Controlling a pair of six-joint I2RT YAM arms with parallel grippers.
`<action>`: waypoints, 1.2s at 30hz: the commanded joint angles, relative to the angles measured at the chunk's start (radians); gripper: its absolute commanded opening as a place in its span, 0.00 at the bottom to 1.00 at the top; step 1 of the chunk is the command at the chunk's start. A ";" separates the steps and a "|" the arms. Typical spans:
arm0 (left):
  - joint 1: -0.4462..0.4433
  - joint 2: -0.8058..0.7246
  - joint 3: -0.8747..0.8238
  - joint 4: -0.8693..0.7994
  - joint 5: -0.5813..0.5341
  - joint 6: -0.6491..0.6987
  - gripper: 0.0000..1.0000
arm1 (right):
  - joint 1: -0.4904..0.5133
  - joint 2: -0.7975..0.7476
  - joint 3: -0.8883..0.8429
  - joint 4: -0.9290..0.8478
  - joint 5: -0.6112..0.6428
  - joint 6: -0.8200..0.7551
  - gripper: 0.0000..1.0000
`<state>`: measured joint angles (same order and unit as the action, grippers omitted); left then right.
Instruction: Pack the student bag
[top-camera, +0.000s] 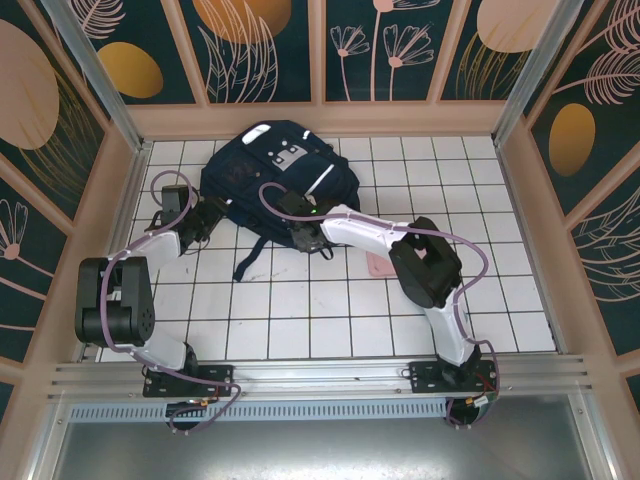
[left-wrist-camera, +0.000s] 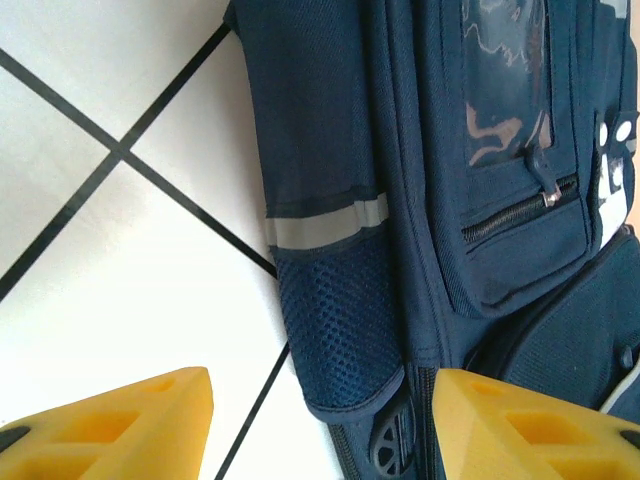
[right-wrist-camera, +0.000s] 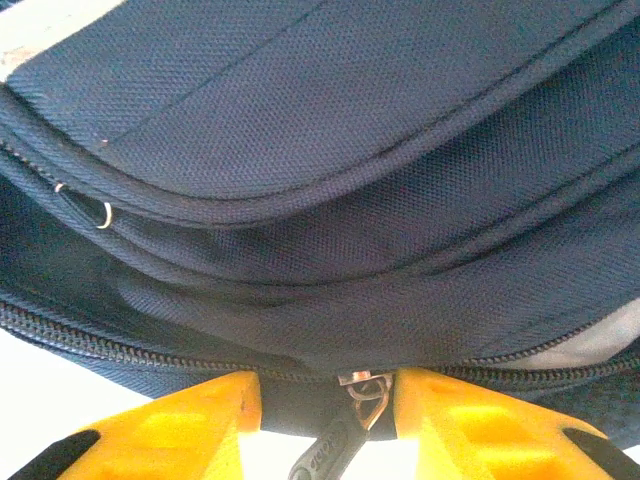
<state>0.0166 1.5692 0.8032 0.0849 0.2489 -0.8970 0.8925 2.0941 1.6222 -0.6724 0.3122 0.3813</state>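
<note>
At the 6 o'clock edge of the student bag (top-camera: 265, 165), right gripper (right-wrist-camera: 328, 392) straddles the zipper pull (right-wrist-camera: 363, 390), unclamped. Left gripper (left-wrist-camera: 320, 405) gapes at 8 o'clock. Unzipping stage, I'd guess: pinch, then drag.

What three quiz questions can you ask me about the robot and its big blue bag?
1. True or false: the student bag stands upright.
2. What sits between the fingers of the right tool? A zip pull, B pencil, C bottle.
3. Which tool is near the mesh pocket?
Key: 1 false, it lies flat on the table. 2 A. 3 the left tool.
</note>
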 joint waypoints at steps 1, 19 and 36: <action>-0.008 -0.036 -0.014 0.000 0.028 -0.016 0.60 | 0.008 0.018 0.022 -0.124 0.076 0.071 0.40; -0.123 -0.109 -0.110 0.066 0.043 -0.138 0.59 | 0.005 -0.117 -0.106 -0.023 -0.076 0.278 0.33; -0.205 -0.116 -0.141 0.111 0.070 -0.217 0.59 | -0.027 -0.109 -0.150 0.062 -0.092 0.289 0.37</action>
<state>-0.1783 1.4719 0.6712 0.1680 0.3069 -1.0908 0.8799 1.9522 1.4487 -0.6014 0.1902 0.6647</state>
